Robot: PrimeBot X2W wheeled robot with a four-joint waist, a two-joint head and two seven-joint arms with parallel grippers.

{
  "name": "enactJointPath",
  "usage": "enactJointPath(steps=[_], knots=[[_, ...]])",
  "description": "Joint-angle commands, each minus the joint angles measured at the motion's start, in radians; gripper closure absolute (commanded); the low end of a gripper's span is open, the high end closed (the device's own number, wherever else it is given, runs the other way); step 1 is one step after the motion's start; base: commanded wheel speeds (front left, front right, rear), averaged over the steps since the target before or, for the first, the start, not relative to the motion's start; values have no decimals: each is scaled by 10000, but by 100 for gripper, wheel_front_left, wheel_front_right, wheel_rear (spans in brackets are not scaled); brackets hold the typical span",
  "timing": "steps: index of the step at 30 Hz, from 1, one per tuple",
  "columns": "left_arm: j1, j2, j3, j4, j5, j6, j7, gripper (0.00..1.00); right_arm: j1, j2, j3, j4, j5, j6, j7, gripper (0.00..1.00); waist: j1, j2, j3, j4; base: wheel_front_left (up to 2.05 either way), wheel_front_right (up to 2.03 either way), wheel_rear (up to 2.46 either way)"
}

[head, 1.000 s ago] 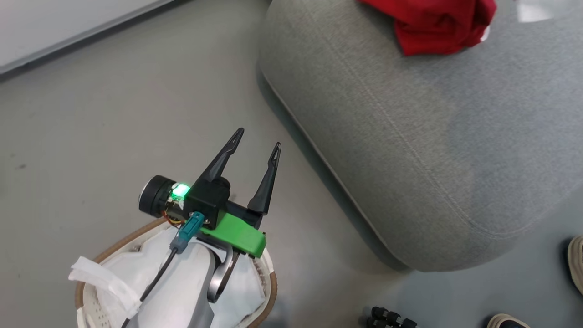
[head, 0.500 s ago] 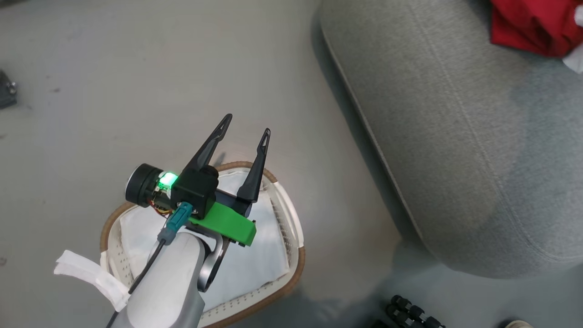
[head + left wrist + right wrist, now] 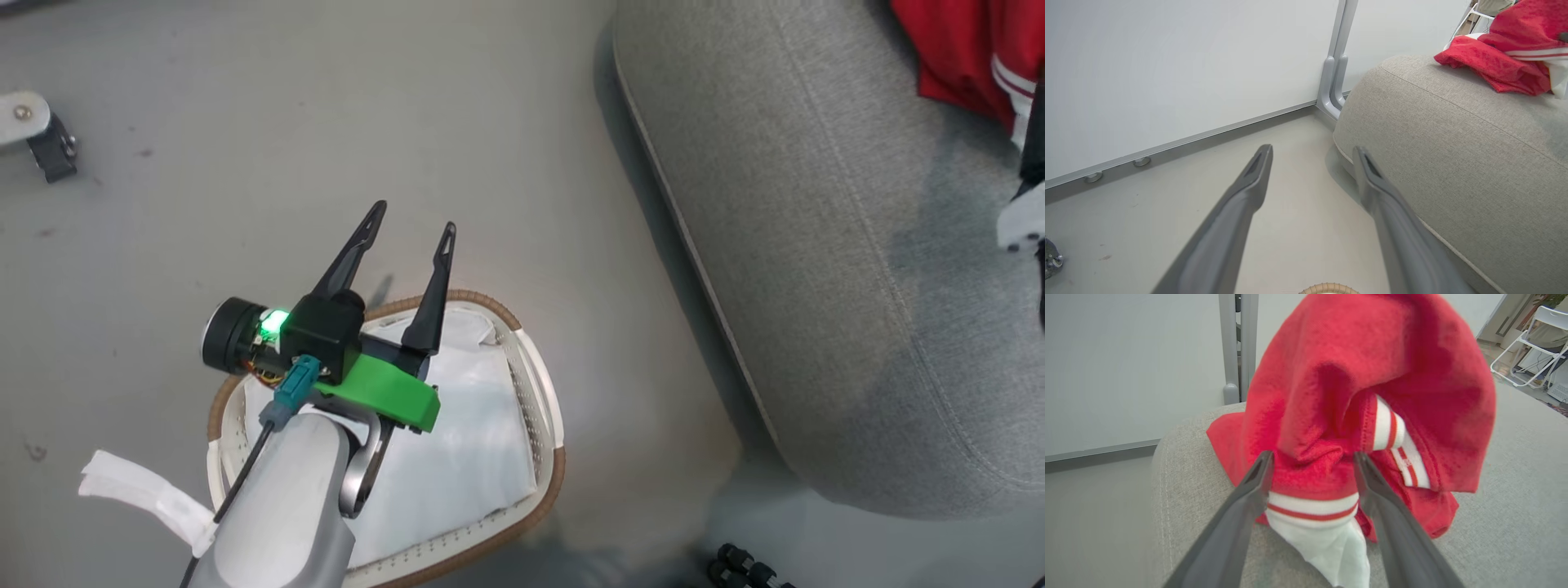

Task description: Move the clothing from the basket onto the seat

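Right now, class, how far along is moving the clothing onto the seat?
Done: the clothing lies on the seat, out of the basket. In hand: nothing; the right gripper stands open astride a fold, the left gripper open over the basket. Remaining: probably only withdrawing that gripper.

Left gripper (image 3: 1312, 150) fingers spread above floor (image 3: 1167, 212); red clothing (image 3: 1494, 65) lying on grey seat (image 3: 1453, 155); basket (image 3: 1327, 289) rim below.
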Motion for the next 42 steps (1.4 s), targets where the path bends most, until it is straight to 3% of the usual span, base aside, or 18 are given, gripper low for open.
enactJointPath(steps=[1,10,18,28,42], knots=[[236,-8,144,58,64,-31,-7,0,425,73,11,-153,4,-14,-20,0,-1,-1,-667,-218,0,0,0],[1043,-196,1272,-31,82,169,-7,0,2019,572,706,-1612,382,-14,-19,0,-1,-1,-2029,-174,0,0,0],[1686,-266,2332,-148,236,602,-7,0,2899,1612,1559,-2694,549,-14,-19,0,-1,-1,-2866,449,0,0,0],[2311,-288,3463,-107,180,951,-7,0,3428,2326,2643,-2874,495,-14,-19,0,-1,-1,-3493,1407,0,0,0],[3203,-287,3998,-184,-10,1177,-7,0,4408,2491,3039,-2823,519,-14,-18,0,-1,-1,-4091,2183,0,0,0]])
